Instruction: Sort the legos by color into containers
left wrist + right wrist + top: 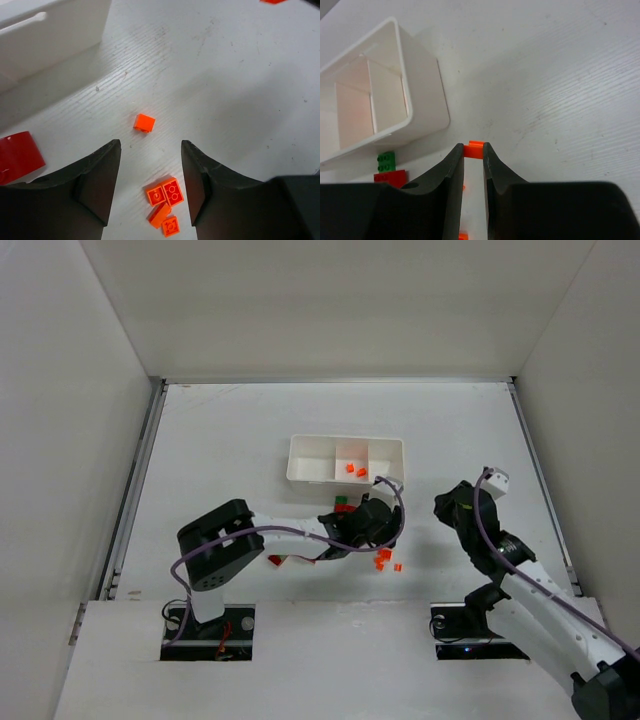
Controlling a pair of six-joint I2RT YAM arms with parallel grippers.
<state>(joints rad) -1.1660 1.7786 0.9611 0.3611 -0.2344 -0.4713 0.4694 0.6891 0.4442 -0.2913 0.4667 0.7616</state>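
The white tray [345,447] has three compartments; two orange pieces [355,470] lie in the middle one. My left gripper [381,540] is open low over the table, its jaws on either side of a cluster of orange pieces [165,199]. One more orange piece [144,122] lies just ahead of it. A red brick [17,156] is at its left. My right gripper [447,508] is shut on a tiny orange piece [474,149], held above the table right of the tray [395,100]. A green brick [386,161] and a red brick [390,176] lie by the tray's near wall.
Another red brick [275,560] lies under the left arm's forearm. Loose orange pieces [397,567] lie between the two arms. White walls enclose the table at left, back and right.
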